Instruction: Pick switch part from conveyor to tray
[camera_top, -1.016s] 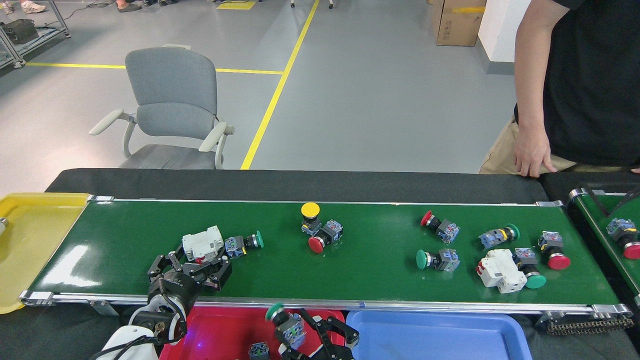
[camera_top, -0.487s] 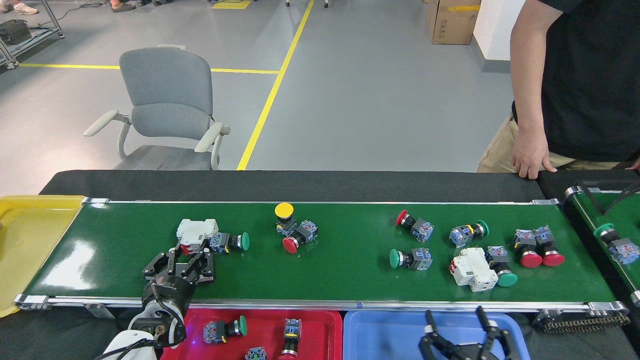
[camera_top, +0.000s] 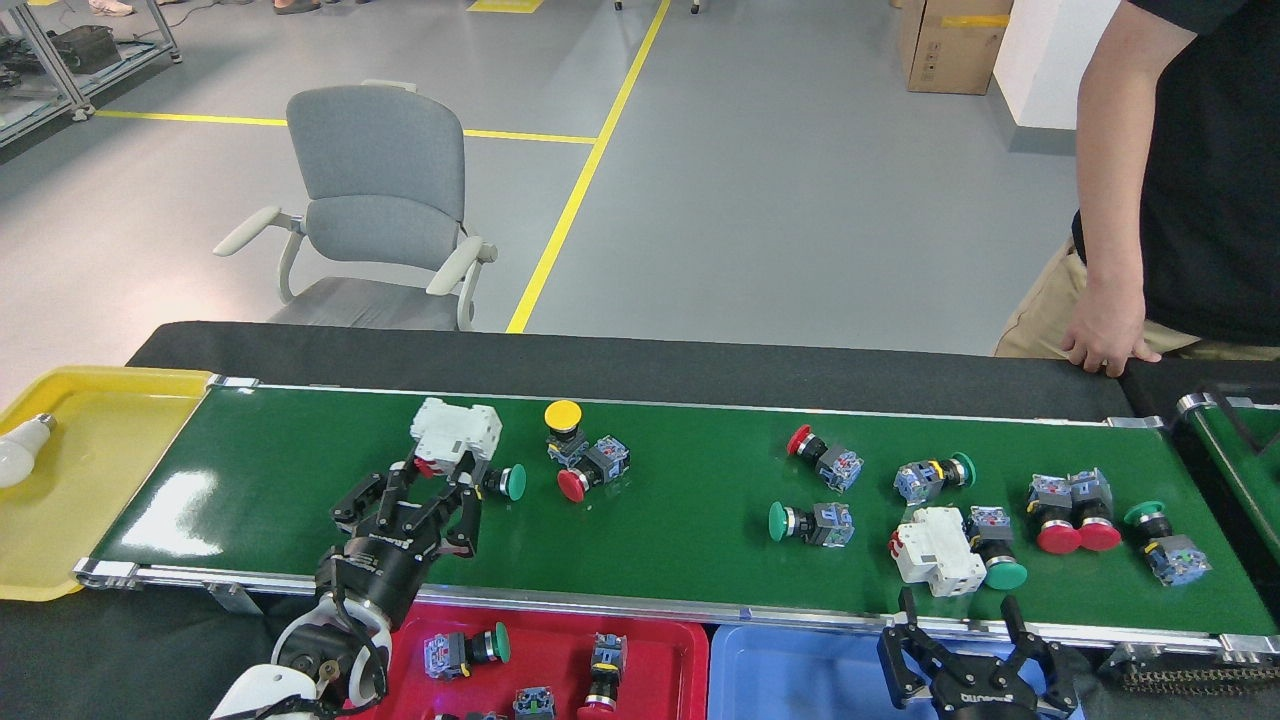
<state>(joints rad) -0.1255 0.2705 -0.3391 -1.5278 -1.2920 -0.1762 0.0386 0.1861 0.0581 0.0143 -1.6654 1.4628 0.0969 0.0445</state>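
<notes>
Left gripper (camera_top: 425, 497) jaws closed on white breaker over conveyor (camera_top: 690, 530), right gripper (camera_top: 968, 650) jaws apart (above blue tray (camera_top: 800, 670)).

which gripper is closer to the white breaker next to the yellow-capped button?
Left. The left gripper holds the white breaker just above the conveyor, fingers closed on it. The right gripper is far to its right, past the belt's near rail, over the blue tray.

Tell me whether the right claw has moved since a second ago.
Yes. The right claw was over the red tray releasing a green-capped switch; now it hangs open over the blue tray, further right along the conveyor rail.
</notes>
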